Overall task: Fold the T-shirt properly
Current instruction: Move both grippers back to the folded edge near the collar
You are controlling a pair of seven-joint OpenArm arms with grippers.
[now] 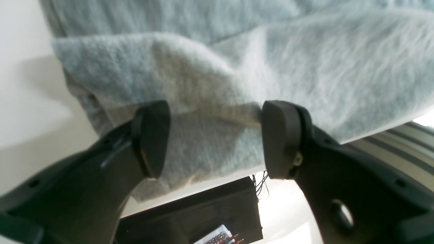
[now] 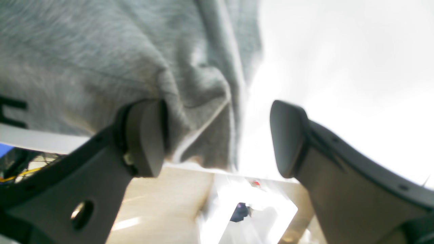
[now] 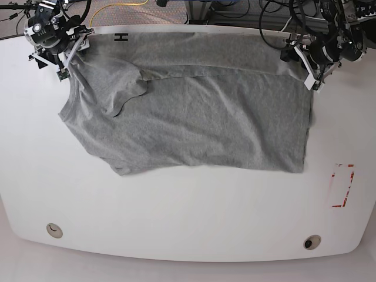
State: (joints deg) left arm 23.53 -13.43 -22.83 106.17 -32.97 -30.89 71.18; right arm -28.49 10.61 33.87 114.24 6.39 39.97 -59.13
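The grey T-shirt (image 3: 194, 117) lies spread and wrinkled on the white table (image 3: 176, 223), its far strip folded over and a dark letter (image 3: 121, 37) showing at the far left. My right gripper (image 3: 66, 59) sits at the shirt's far left corner. In the right wrist view it (image 2: 217, 139) is open, with bunched shirt fabric (image 2: 190, 95) against one finger (image 2: 145, 139). My left gripper (image 3: 309, 67) is at the far right corner. In the left wrist view it (image 1: 217, 139) is open, with the shirt's edge (image 1: 217, 84) lying across the gap between its fingers.
A red-outlined rectangle (image 3: 342, 185) is marked on the table at the right. Two round metal inserts (image 3: 54, 230) (image 3: 312, 241) sit near the front edge. Cables and equipment (image 3: 235, 9) crowd the space behind the far edge.
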